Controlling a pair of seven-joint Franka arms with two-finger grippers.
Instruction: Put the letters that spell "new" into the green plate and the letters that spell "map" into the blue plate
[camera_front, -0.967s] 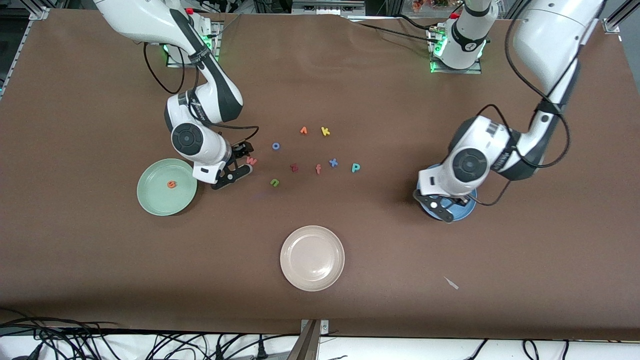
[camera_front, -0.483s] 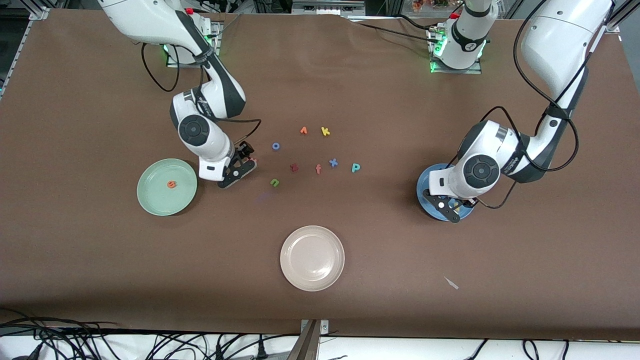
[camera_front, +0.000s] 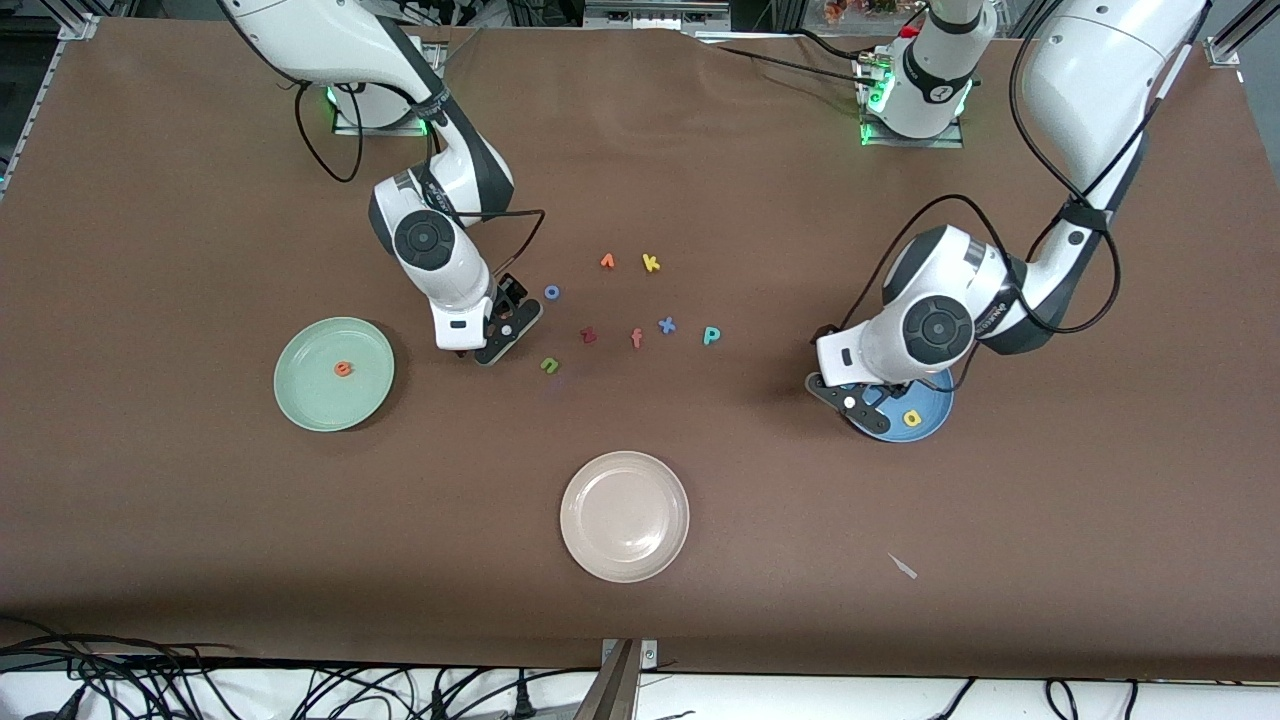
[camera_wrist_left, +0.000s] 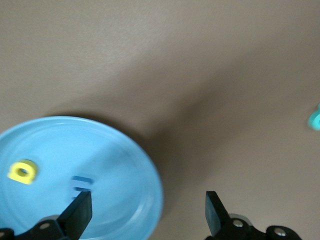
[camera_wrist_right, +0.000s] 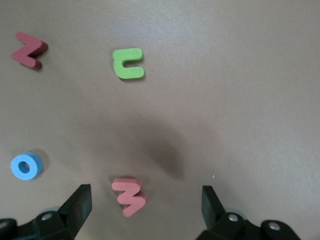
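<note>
- We find the orange "e" (camera_front: 343, 369) lying flat in the green plate (camera_front: 310, 400), a round, shallow, pale mint dish at the right arm's end of the table.
- The green "n" (camera_front: 549, 365) lies on the brown cloth, nearer the front camera than the other loose letters; the right wrist view shows it (camera_wrist_right: 128, 63) as a thick foam cut-out with rounded corners.
- The red-pink "w" (camera_wrist_right: 129, 196) lies on the cloth between the right gripper's fingers and apart from both; the front view hides it under that gripper.
- The right gripper (camera_front: 497, 333) is low over the cloth beside the "n", its fingers spread wide and holding nothing.
- The blue plate (camera_front: 925, 425) sits at the left arm's end of the table. The yellow "a" (camera_front: 911, 418) lies in it.
- The left wrist view shows the "a" (camera_wrist_left: 22, 171) with a blue letter, the "m" (camera_wrist_left: 82, 182), close beside it in the glossy plate (camera_wrist_left: 125, 165); the front view hides the "m" under the arm.
- The left gripper (camera_front: 858, 398) is over the plate's rim, fingers wide apart and empty.
- The teal "p" (camera_front: 711, 335) lies on the cloth, toward the left arm's end of the letter cluster.
- Also on the cloth: a dark red "z" (camera_front: 588, 335), a blue "o" (camera_front: 551, 292) and a blue "x" (camera_front: 667, 324).
- A beige plate (camera_front: 600, 545) stands nearest the front camera.
</note>
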